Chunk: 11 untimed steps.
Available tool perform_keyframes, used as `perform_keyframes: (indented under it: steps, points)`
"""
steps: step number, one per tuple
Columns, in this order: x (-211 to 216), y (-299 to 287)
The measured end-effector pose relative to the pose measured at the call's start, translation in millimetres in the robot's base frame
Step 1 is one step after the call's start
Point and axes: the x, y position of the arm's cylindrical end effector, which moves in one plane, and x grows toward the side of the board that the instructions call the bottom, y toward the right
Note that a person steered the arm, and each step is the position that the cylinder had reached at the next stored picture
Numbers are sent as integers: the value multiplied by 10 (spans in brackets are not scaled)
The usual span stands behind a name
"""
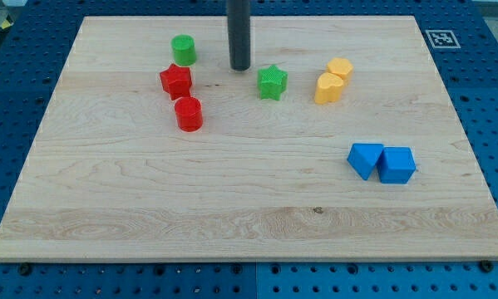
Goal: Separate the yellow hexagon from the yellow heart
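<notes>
My tip (239, 68) — the lower end of the dark rod that serves as the tool — rests on the wooden bench (232, 208) near its top edge, touching no block; being a plain rod, it has nothing to clench or release and grasps nothing. At about 3 o'clock from the tip, just beside it, sits the green star (272, 83). At about 9 to 10 o'clock stands the green cylinder (183, 50), and lower, toward 8 o'clock, the red star (175, 81) with the red cylinder (188, 114) just below it. Farther out at 3 o'clock lie the task's pair — the yellow hexagon (340, 69) and the yellow heart (329, 87), touching, the hexagon at about 1 o'clock from the heart. Well apart, toward 4 o'clock, a blue triangle (364, 159) touches a blue cube (396, 164).
</notes>
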Motion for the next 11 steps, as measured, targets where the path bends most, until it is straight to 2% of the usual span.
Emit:
perform_keyframes:
  steps: [1, 2, 3, 4, 5, 7, 9, 11]
  points:
    - [-219, 297]
    - [-266, 924]
    - [-179, 1546]
    - [141, 1915]
    - [437, 1917]
    - [660, 1861]
    - [411, 1758]
    - [522, 1677]
